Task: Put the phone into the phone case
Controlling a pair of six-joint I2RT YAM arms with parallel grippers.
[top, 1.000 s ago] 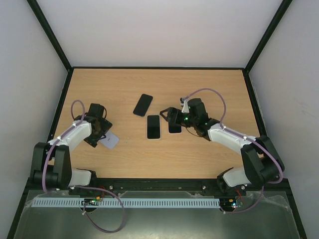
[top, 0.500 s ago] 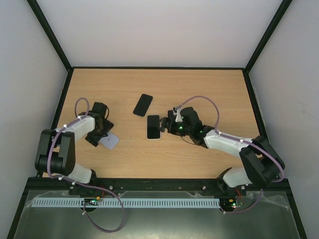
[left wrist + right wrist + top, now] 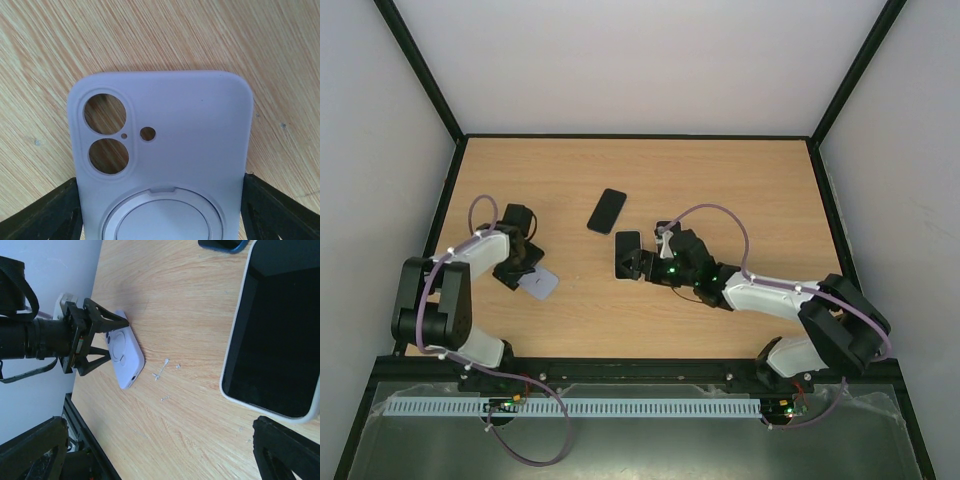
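Surface (image 3: 740, 180): light wood grain, filling the middle of the top view.
Right arm (image 3: 765, 293): reaches to mid-frame. Its jaws stand wide apart, hold nothing, and sit above the phone.
Left arm (image 3: 470, 262): at left. Its jaws straddle the case, one at each long edge; contact cannot be confirmed.
Phone (image 3: 272, 340): flat at centre of the top view, black screen up, white rim.
Case (image 3: 190, 150): flat at left, well apart from the phone. It is lilac, back up, with two round camera holes, one smaller hole and a ring plate.
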